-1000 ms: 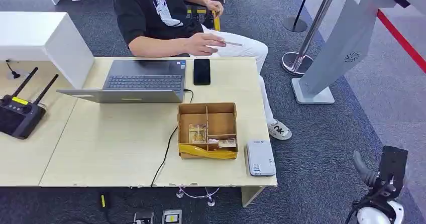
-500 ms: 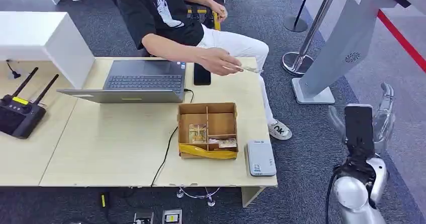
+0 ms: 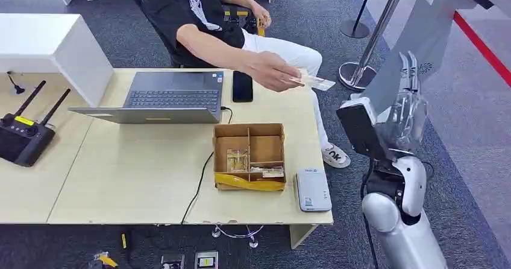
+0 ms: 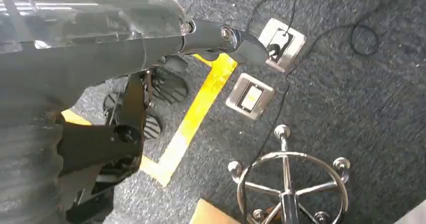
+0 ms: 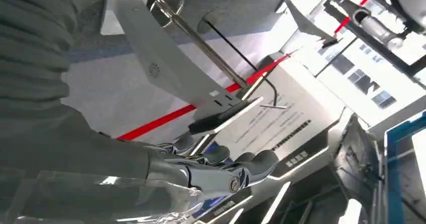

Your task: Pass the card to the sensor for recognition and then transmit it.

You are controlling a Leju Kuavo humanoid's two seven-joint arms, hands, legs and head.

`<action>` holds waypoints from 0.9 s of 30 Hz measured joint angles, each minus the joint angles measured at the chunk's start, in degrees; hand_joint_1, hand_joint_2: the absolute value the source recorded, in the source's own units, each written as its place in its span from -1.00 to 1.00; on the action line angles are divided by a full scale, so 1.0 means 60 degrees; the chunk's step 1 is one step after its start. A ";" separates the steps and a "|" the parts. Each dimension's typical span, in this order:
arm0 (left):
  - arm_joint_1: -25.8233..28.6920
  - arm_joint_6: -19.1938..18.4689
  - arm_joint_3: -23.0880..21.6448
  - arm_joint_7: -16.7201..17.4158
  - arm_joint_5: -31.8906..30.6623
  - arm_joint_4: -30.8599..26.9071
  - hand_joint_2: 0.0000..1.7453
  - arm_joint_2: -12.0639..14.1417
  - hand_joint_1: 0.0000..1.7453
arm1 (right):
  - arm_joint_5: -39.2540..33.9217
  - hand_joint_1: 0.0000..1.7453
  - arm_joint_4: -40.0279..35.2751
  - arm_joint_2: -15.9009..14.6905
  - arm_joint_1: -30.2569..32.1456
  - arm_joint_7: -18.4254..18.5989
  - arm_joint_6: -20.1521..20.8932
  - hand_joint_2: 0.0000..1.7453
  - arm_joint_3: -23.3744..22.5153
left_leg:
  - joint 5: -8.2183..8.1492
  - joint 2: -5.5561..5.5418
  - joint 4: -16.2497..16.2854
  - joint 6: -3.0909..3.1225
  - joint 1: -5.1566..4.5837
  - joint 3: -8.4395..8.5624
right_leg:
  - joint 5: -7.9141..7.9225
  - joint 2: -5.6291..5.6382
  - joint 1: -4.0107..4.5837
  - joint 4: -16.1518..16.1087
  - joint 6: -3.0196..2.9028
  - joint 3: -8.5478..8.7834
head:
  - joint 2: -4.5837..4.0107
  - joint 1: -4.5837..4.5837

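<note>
Right hand raised beside the table's right end, fingers straight and spread, pointing up, holding nothing. Wrist view: fingers extended, empty, grey kiosk stand beyond them.

Card pinched in the seated person's hand, held out past the table's far right corner, towards the robot's right hand but apart from it, no contact. Card roughly flat, slightly tilted.

Left hand in left wrist view, hanging over carpet w/ yellow floor tape and floor sockets; fingers look stretched out, nothing in them.

Table: white card reader at near right corner, just beside the cardboard box w/ dividers and small items inside. Laptop open at far side, black phone next to it. Black remote w/ antennas on left desk. Stanchion base on carpet behind the right hand.
</note>
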 joint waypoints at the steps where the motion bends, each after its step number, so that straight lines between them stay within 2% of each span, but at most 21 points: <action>1: -0.0019 0.0000 -0.0074 0.0018 0.0062 -0.0007 1.00 0.0000 -1.00 | 0.0087 -1.00 0.0105 0.0036 -0.0103 0.0004 0.0029 1.00 0.0170 | 0.0000 0.0000 0.0000 0.0000 0.0000 0.0001 | 0.0000 -0.0001 0.0000 0.0000 0.0000 0.0000 | 0.0000 -0.0003; 5: -0.0061 0.0011 -0.0226 0.0055 0.0237 -0.0015 1.00 -0.0022 -1.00 | 0.0369 -1.00 0.0354 0.0157 -0.0223 0.0022 0.0120 1.00 0.0668 | 0.0006 -0.0056 0.0000 0.0004 0.0000 -0.0023 | -0.0006 -0.0051 0.0002 0.0000 -0.0002 -0.0002 | 0.0000 0.0000; 11: -0.0052 0.0033 -0.0339 0.0058 0.0624 -0.0015 1.00 -0.0022 -1.00 | 0.0802 -1.00 0.0752 0.0456 -0.0594 -0.0044 0.0372 1.00 0.1167 | 0.0010 -0.0032 0.0001 0.0005 0.0001 -0.0031 | -0.0005 -0.0030 0.0003 -0.0001 -0.0002 -0.0017 | 0.0000 0.0011; 12: -0.0058 0.0040 -0.0379 0.0058 0.0726 -0.0015 1.00 -0.0022 -1.00 | 0.0908 0.92 0.0941 0.0558 -0.0749 -0.0062 0.0437 1.00 0.1350 | 0.0010 -0.0029 0.0001 0.0005 0.0001 -0.0029 | -0.0004 -0.0028 0.0002 -0.0001 -0.0002 -0.0020 | 0.0000 0.0004; 13: -0.0065 0.0047 -0.0409 0.0058 0.0788 -0.0015 1.00 -0.0018 -1.00 | 0.0981 1.00 0.1094 0.0631 -0.0858 -0.0080 0.0500 1.00 0.1492 | 0.0010 -0.0026 0.0001 0.0005 0.0001 -0.0024 | -0.0005 -0.0026 0.0002 -0.0001 -0.0002 -0.0021 | 0.0000 -0.0004; 20: -0.0080 0.0135 -0.0820 0.0058 0.1454 -0.0015 1.00 0.0018 -1.00 | 0.1447 1.00 0.2785 0.1369 -0.1734 -0.0233 0.1195 1.00 0.2906 | 0.0025 -0.0050 0.0001 -0.0002 0.0009 -0.0028 | -0.0005 -0.0043 0.0010 0.0001 -0.0003 -0.0019 | 0.0000 -0.0004; 27: -0.0096 0.0251 -0.1078 0.0066 0.1767 -0.0011 1.00 0.0073 -1.00 | 0.1502 1.00 0.3618 0.1651 -0.1990 -0.0233 0.1734 1.00 0.3494 | 0.0028 -0.0035 0.0001 0.0000 0.0005 -0.0035 | -0.0003 -0.0031 0.0007 -0.0003 -0.0002 -0.0026 | 0.0000 0.0000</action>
